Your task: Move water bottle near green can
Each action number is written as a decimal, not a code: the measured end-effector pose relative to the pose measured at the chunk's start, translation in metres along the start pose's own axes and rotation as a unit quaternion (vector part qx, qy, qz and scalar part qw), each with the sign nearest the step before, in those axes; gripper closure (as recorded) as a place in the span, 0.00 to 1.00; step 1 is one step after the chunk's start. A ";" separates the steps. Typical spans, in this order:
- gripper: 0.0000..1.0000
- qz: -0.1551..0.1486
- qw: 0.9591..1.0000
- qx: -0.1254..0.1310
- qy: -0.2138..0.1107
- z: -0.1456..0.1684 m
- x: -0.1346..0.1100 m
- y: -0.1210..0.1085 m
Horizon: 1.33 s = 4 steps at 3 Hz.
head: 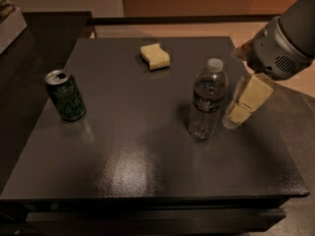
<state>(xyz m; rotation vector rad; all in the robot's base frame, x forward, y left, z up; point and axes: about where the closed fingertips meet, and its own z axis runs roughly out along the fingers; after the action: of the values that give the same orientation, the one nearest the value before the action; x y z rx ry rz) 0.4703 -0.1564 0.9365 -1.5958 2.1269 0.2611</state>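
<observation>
Right of bench centre, water bottle standing upright; my end effector hovering just beside, grip state unclear; green can sitting well left.

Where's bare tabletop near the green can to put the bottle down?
Widest free patch: the table surface between the green can and the water bottle, running to the front edge. The yellow sponge borders its far side. It is crowded only at right, where the gripper hangs close beside the bottle.
</observation>
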 end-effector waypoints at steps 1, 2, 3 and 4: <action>0.00 0.002 0.999 -0.016 -0.034 0.010 -0.012 0.005; 0.18 -0.003 0.997 -0.031 -0.066 0.012 -0.023 0.014; 0.41 -0.008 0.995 -0.044 -0.088 0.012 -0.031 0.020; 0.65 -0.007 0.993 -0.054 -0.102 0.012 -0.039 0.023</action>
<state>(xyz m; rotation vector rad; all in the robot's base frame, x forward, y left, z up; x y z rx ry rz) 0.4603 -0.1107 0.9414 -1.5709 1.9743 0.5198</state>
